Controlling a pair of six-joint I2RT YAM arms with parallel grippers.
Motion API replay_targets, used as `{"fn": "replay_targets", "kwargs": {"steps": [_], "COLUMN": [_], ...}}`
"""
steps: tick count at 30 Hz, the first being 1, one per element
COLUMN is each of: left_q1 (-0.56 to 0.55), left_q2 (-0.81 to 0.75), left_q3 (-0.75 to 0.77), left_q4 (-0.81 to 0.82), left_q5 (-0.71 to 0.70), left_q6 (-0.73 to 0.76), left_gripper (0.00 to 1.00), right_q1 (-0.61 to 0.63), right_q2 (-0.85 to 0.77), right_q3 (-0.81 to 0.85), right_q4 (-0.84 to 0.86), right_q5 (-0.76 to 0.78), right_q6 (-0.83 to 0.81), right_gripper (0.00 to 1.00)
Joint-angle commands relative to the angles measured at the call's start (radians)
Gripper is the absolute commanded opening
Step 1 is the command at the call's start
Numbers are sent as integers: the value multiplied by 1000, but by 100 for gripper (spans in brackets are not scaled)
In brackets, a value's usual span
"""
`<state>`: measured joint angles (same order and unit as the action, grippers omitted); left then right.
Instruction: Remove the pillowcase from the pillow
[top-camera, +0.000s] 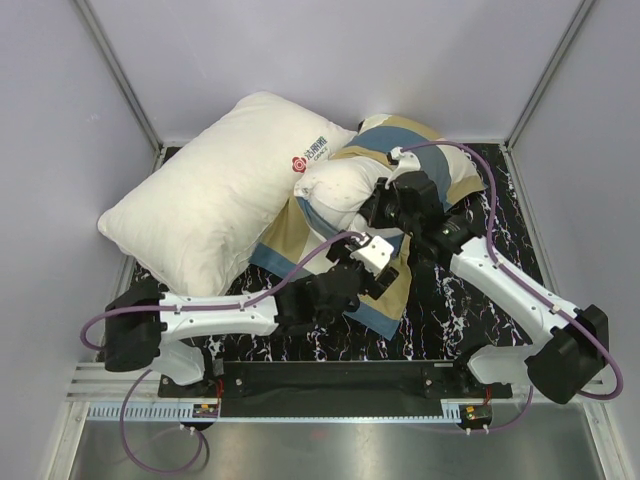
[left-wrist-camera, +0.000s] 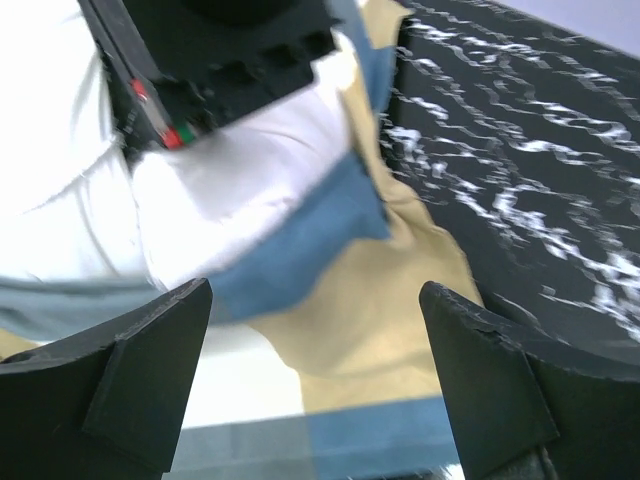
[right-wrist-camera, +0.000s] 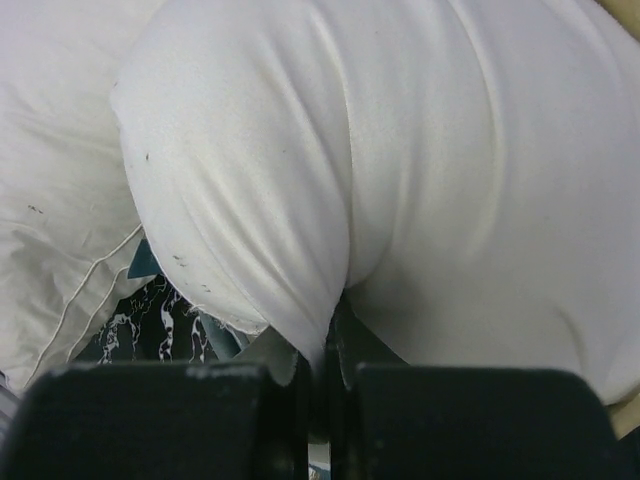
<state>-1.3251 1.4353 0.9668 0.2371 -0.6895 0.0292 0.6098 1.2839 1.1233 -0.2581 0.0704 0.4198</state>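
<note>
From the top camera I judge the job roughly half done. The plain pillow (top-camera: 335, 185) bulges out of the checked pillowcase (top-camera: 290, 240) near the desk's (top-camera: 450, 310) far edge, and its right end appears to be inside the cover.

On the left wrist camera, my left tool (left-wrist-camera: 315, 300) stands apart and empty above pillowcase cloth.

On the right wrist camera, my right tool (right-wrist-camera: 322, 350) is clamped on a pinch of the pillow.

Two pillows (top-camera: 210, 200) (top-camera: 340, 188), one pillowcase (top-camera: 285, 240)
</note>
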Motion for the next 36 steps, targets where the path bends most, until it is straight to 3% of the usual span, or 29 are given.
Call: {"fn": "replay_targets", "kwargs": {"steps": [1, 5, 8, 9, 12, 15, 21, 36], "left_q1": [67, 86, 98, 99, 104, 102, 101, 86], "left_q2": [36, 71, 94, 100, 100, 83, 30, -53], "left_q3": [44, 88, 92, 92, 85, 55, -57, -270], "left_q4": [122, 81, 85, 82, 65, 54, 99, 103], "left_q5": [57, 93, 126, 148, 179, 214, 277, 263], "left_q6": [61, 46, 38, 28, 5, -21, -78, -161], "left_gripper": [91, 74, 48, 35, 24, 2, 2, 0], "right_q1": [21, 21, 21, 21, 21, 21, 19, 18], "right_q2": [-60, -77, -80, -80, -80, -74, -43, 17], "right_q3": [15, 18, 26, 26, 27, 36, 70, 136], "right_q4": [180, 158, 148, 146, 143, 137, 125, 115], "right_q5": [-4, 8, 8, 8, 15, 29, 25, 45], "right_q6": [54, 40, 36, 37, 36, 27, 20, 7], "right_gripper": [0, 0, 0, 0, 0, 0, 0, 0]}}
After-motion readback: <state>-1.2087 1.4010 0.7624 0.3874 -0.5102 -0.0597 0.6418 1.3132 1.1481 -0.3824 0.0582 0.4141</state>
